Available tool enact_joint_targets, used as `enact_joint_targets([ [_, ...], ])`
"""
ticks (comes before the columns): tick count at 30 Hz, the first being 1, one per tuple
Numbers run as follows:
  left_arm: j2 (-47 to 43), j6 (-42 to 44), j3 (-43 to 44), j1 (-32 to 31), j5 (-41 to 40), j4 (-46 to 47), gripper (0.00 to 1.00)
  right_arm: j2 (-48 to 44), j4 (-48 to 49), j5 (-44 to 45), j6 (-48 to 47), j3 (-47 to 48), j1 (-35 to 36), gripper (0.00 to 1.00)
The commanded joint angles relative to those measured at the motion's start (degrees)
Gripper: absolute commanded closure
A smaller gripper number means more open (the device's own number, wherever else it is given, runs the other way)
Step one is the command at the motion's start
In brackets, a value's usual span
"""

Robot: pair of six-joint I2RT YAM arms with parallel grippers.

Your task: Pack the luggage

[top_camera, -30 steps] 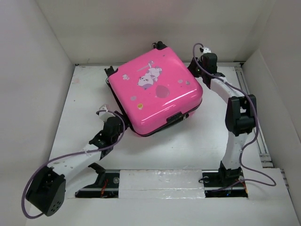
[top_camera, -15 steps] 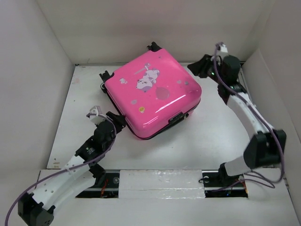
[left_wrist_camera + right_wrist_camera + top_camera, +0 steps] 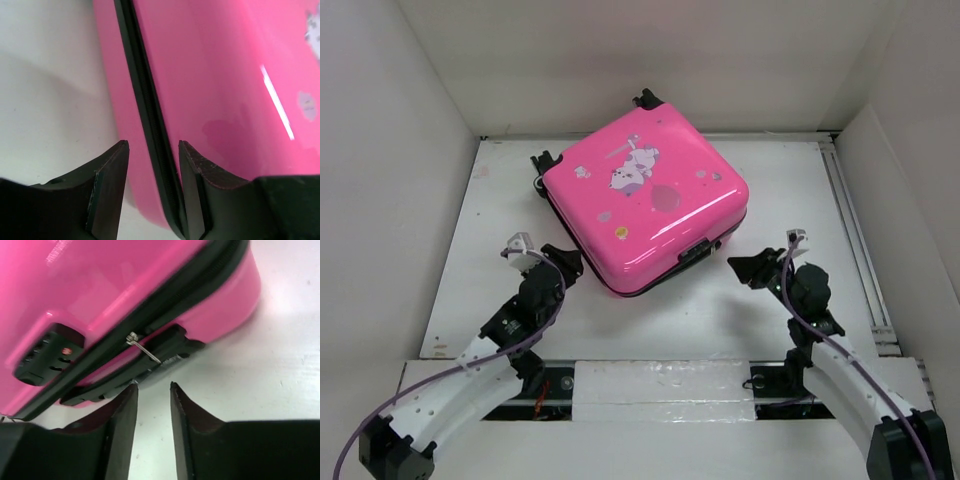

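Pink luggage (image 3: 645, 205), closed and lying flat with its cartoon print up, sits askew mid-bench (image 3: 770, 330). The left end effector (image 3: 563, 262), jaws narrowly parted and empty, faces the black zipper seam (image 3: 150, 125) at the near-left corner. The right end effector (image 3: 748, 270), likewise narrow and holding nothing, points at the zipper pull (image 3: 145, 349) near the combination lock (image 3: 47, 352).

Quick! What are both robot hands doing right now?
Left gripper: open, holding nothing, at the luggage edge.
Right gripper: open, holding nothing.
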Motion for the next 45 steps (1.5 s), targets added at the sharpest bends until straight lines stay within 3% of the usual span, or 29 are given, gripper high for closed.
enact_joint_targets([
  [1,0.5,-0.85,-1.36,-0.21,1.87,2.96,0.61,0.89,8.65,-0.95,-1.46,2.44,0.37,0.59],
  [9,7.0,0.29,-1.37,-0.21,6.36,6.85,0.62,16.36,7.95,-5.62,-8.41,11.14,1.42,0.62],
  [15,8.68,0.82,-1.37,4.98,13.39,10.53,0.62,20.16,7.95,-7.37,-9.65,12.55,2.65,0.62],
  [27,10.96,1.34,-1.9,4.98,14.45,11.68,0.64,26.84,9.96,-5.44,-11.85,16.51,3.79,0.61],
  [32,6.66,1.34,-3.04,4.98,10.76,7.47,0.66,29.65,11.98,-5.97,-12.37,17.65,3.79,0.61],
  [37,7.17,3.8,-2.16,7.69,8.47,4.47,0.66,31.94,16.03,-8.61,-10.62,17.65,3.79,0.78],
  [39,9.11,4.86,-2.16,11.47,14.43,5.69,0.66,32.47,16.04,-8.61,-10.62,17.65,4.32,0.88],
  [43,10.25,4.86,-5.14,11.48,23.93,13.58,0.71,32.47,16.04,-7.9,-9.56,16.6,5.63,0.99],
  [45,10.96,3.63,-5.76,11.48,26.39,15.01,0.72,31.86,15.43,-5.46,-8.86,15.99,6.33,1.0],
])
